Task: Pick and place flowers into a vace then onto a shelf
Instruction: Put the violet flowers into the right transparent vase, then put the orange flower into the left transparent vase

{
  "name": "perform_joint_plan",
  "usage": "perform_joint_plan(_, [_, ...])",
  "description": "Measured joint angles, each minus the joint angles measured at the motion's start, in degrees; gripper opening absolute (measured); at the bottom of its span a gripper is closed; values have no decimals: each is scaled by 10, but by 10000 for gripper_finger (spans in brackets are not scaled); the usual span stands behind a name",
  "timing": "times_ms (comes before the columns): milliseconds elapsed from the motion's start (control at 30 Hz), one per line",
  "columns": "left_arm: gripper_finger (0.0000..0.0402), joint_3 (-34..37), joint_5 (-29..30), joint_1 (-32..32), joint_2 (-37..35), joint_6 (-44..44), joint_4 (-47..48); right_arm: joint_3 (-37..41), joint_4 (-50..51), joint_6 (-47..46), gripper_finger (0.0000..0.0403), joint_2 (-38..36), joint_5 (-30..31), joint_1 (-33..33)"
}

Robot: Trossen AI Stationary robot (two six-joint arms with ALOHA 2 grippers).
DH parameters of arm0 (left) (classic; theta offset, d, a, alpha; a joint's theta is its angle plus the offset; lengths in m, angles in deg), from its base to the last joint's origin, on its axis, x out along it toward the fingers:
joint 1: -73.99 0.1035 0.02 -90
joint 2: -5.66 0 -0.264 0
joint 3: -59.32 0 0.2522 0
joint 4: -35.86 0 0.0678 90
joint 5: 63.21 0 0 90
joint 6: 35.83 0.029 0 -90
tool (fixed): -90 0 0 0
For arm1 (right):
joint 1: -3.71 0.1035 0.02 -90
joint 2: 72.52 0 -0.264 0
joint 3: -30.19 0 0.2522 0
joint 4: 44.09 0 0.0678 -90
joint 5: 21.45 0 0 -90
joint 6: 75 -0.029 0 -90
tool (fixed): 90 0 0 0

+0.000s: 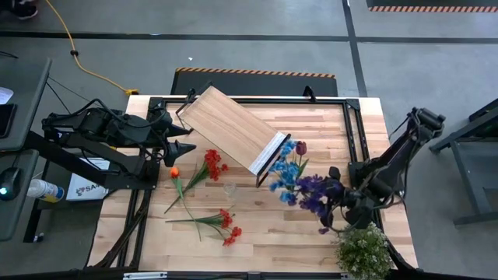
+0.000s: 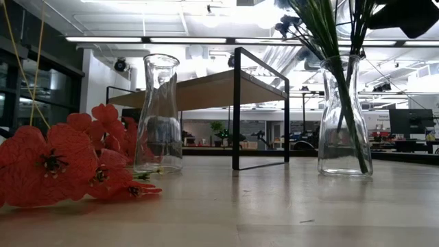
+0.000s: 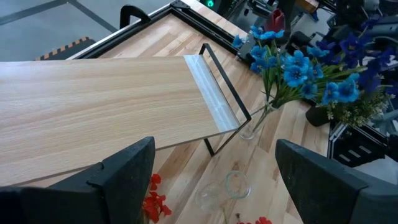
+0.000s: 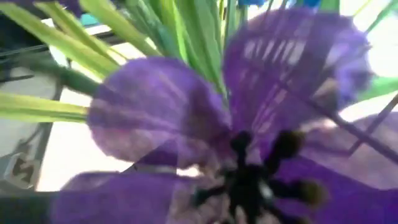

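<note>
The shelf (image 1: 233,128) stands slantwise on the table's far middle; its black frame end (image 3: 227,93) by the flowers faces away from my left wrist camera. My left gripper (image 1: 185,148) hovers open at the shelf's left end, touching nothing. A glass vase (image 2: 343,116) holds blue flowers (image 1: 288,167) and a dark red one (image 1: 301,148) by their stems. An empty vase (image 1: 229,188) stands upright beside it. Red flowers (image 1: 210,163) and an orange one (image 1: 174,172) lie on the table. Purple flowers (image 1: 315,194) fill the right wrist view (image 4: 205,124); my right gripper (image 1: 346,198) is beside them, its fingers hidden.
More red flowers (image 1: 226,225) lie near the table's near edge. A bushy pale green-white plant (image 1: 363,250) sits at the near right corner. Black frame rails (image 1: 354,132) run along the table's sides. Bare wood shows between the empty vase and the near edge.
</note>
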Motion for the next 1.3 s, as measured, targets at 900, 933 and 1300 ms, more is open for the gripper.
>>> perform_joint_plan(900, [367, 0, 3, 0, 0, 0, 0, 0, 77, -155, 220, -39, -280, 0])
perform_joint_plan(933, [367, 0, 3, 0, 0, 0, 0, 0, 77, -158, 220, -39, -292, 0])
perform_joint_plan(1300, [367, 0, 3, 0, 0, 0, -1, 0, 98, -232, 206, -39, -374, 0])
